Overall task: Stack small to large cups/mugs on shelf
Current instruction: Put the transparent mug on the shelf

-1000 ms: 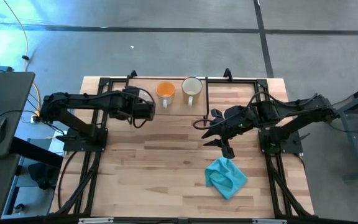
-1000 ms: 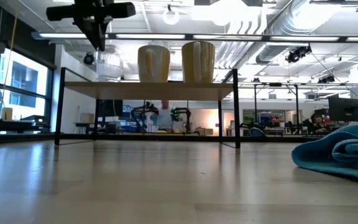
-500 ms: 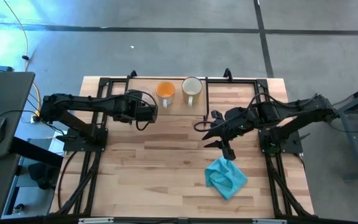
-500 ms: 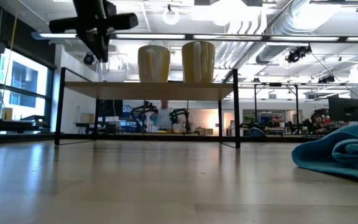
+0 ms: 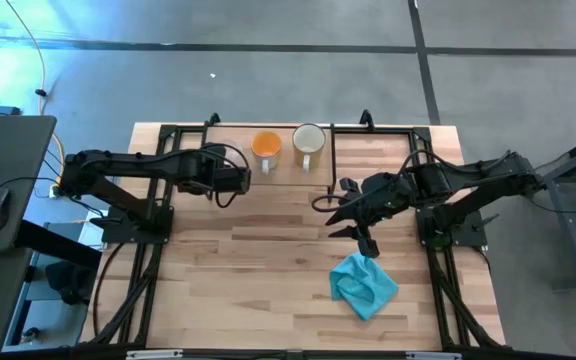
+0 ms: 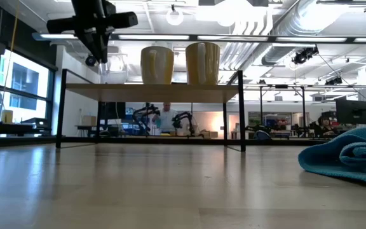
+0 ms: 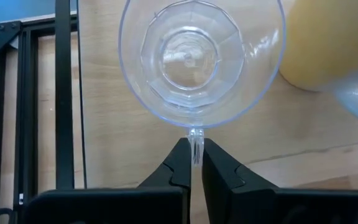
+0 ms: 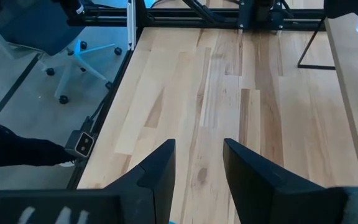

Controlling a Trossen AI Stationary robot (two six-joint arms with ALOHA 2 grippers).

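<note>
The table (image 5: 268,260) is bare in the middle and front; a blue cloth (image 5: 364,284) lies toward its front right corner

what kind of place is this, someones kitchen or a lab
Most likely a robotics lab or workshop, not a kitchen. The wooden table carries two dark robot arms on black frames, exposed ducts and strip lights run overhead, and more arms and equipment stand across the open room behind.
</note>
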